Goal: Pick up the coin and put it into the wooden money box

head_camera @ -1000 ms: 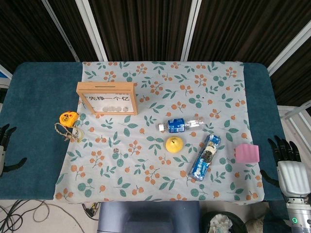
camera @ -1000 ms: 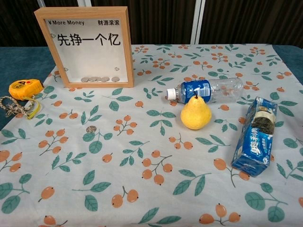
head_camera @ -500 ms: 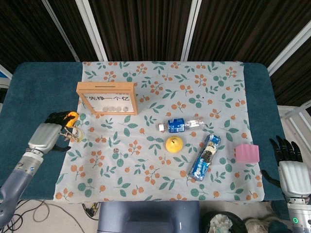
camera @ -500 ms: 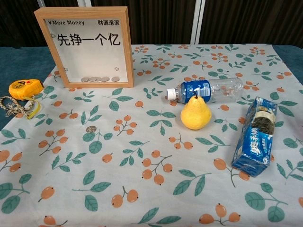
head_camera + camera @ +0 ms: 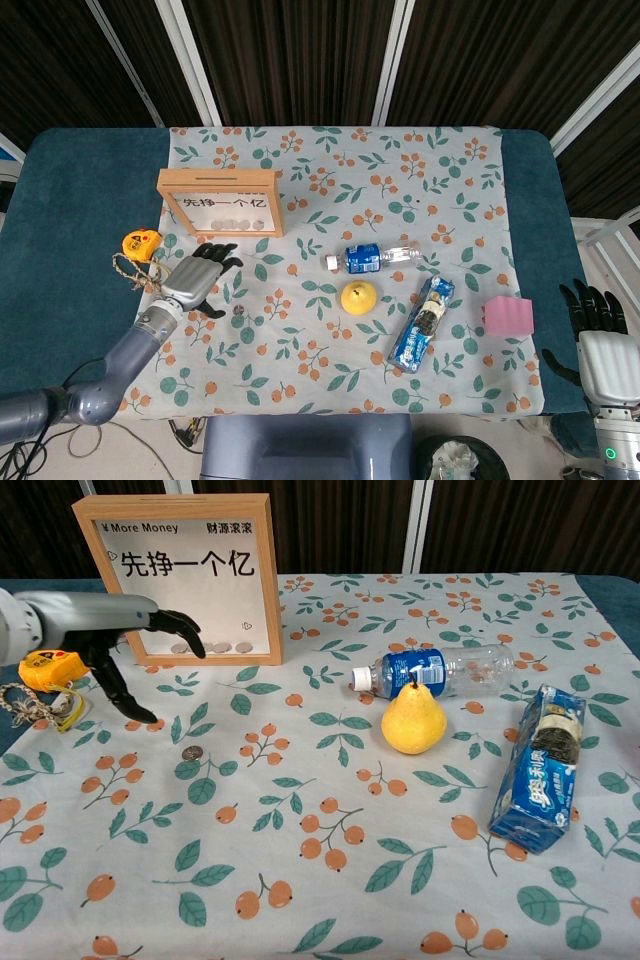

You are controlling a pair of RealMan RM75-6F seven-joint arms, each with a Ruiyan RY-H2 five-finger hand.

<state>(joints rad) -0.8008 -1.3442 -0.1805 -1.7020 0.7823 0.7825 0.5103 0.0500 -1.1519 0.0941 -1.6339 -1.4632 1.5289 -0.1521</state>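
The coin point(image 5: 238, 309) point(image 5: 191, 752) is small and dull and lies flat on the floral cloth, in front of the wooden money box point(image 5: 220, 202) point(image 5: 185, 575). The box stands upright with several coins behind its glass. My left hand point(image 5: 200, 275) point(image 5: 110, 630) hovers just left of the coin and a little behind it, fingers spread and pointing down, holding nothing. One fingertip point(image 5: 145, 718) nears the cloth a short way from the coin. My right hand point(image 5: 600, 345) rests off the table's lower right corner, fingers apart and empty.
A yellow tape measure point(image 5: 141, 244) point(image 5: 52, 667) with a cord lies left of my left hand. A water bottle point(image 5: 370, 257), a pear point(image 5: 359, 297), a blue biscuit pack point(image 5: 422, 322) and a pink sponge point(image 5: 508, 315) lie to the right.
My left hand has swung right from beside the tape measure to over the cloth near the coin, and now shows in the chest view. The right hand has barely moved.
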